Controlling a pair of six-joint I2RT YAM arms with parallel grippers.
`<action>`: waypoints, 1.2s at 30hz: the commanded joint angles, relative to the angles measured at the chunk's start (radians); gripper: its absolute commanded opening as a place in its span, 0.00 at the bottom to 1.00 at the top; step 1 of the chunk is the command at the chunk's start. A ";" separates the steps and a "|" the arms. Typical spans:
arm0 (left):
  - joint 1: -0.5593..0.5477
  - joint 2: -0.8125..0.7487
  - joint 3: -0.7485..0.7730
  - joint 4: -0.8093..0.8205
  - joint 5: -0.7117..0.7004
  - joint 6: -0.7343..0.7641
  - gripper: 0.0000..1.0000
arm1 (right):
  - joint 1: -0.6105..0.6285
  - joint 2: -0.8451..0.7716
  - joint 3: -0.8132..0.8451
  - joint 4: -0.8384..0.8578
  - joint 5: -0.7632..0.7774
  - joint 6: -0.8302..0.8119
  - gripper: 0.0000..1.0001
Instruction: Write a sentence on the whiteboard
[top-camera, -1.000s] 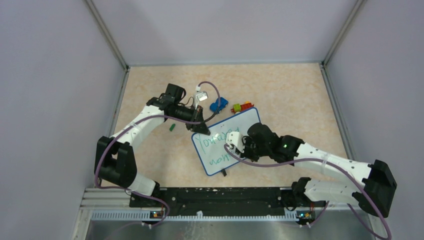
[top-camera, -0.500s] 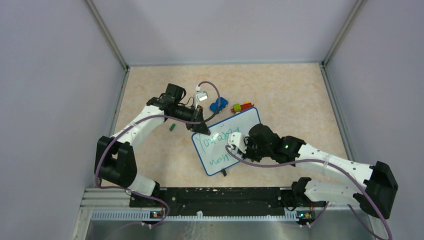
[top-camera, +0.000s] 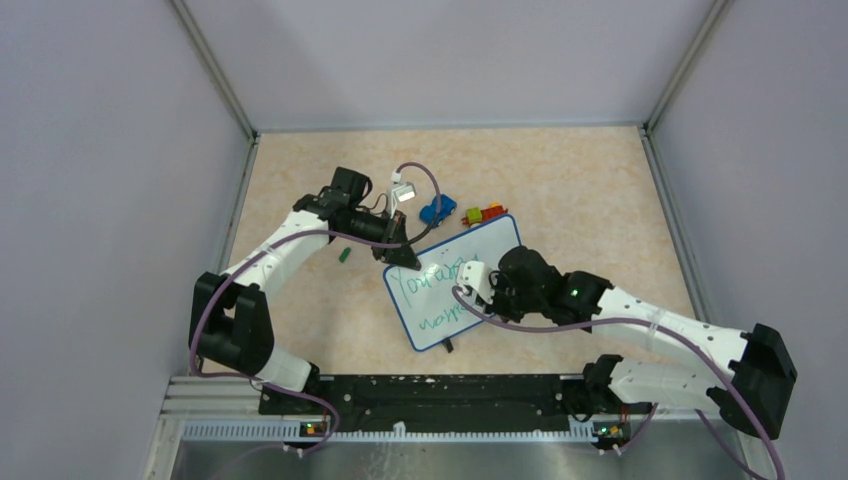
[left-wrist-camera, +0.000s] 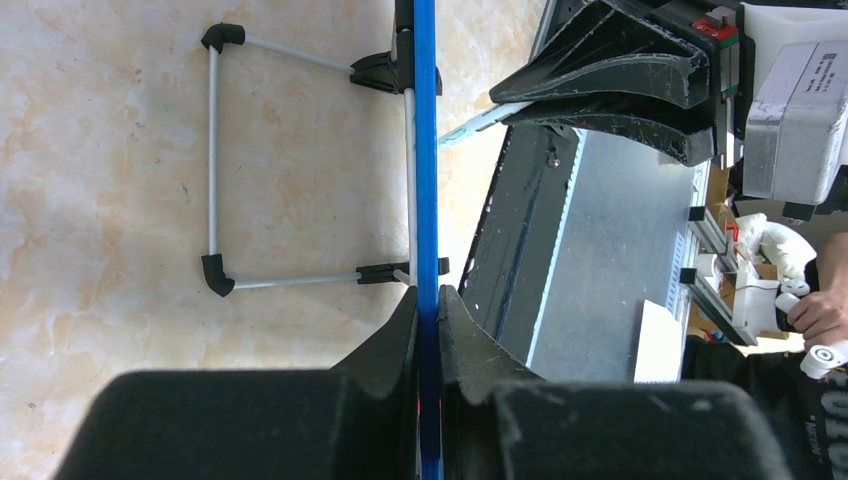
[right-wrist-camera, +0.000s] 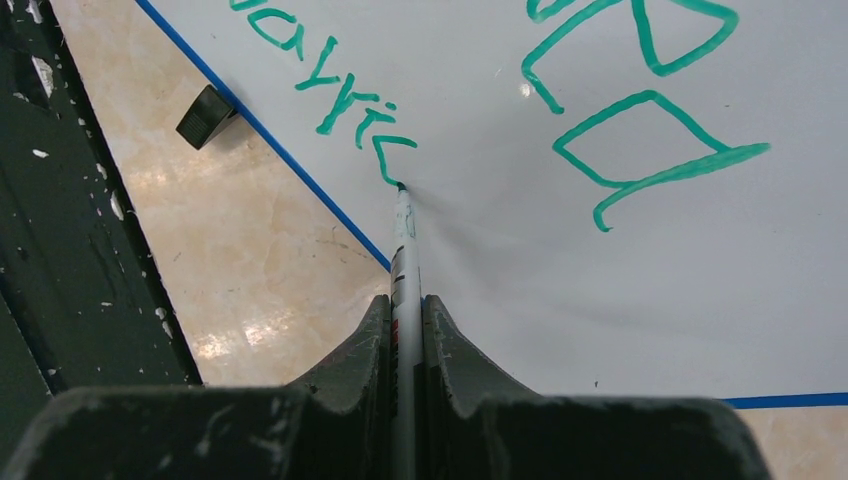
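The whiteboard (top-camera: 430, 300), white with a blue rim, lies tilted on the table centre. Two lines of green script, the sentence (top-camera: 432, 275), run across it. My left gripper (top-camera: 404, 256) is shut on the board's far left corner; the left wrist view shows the blue rim (left-wrist-camera: 426, 180) edge-on between the jaws. My right gripper (top-camera: 468, 296) is shut on a white marker (right-wrist-camera: 402, 260). Its green tip touches the board at the end of the lower line of script (right-wrist-camera: 330, 85), near the board's blue edge (right-wrist-camera: 300, 165).
A blue toy car (top-camera: 436, 209) and a green, yellow and red toy (top-camera: 483, 214) lie just beyond the board's far edge. A small green piece (top-camera: 344, 254) lies left of the board. A white block (top-camera: 402, 191) sits by the left wrist cable. Walls enclose the table.
My right gripper has shifted slightly right along the board with the marker. The left arm and the board have not moved.
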 joint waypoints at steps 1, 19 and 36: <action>-0.007 0.011 -0.011 0.022 -0.008 0.013 0.00 | -0.026 -0.010 0.065 0.092 0.114 0.004 0.00; -0.007 0.009 -0.013 0.022 -0.009 0.014 0.00 | -0.026 0.009 0.080 0.113 0.088 0.008 0.00; -0.006 0.016 -0.013 0.023 -0.007 0.017 0.00 | 0.002 0.046 0.099 0.105 0.011 0.009 0.00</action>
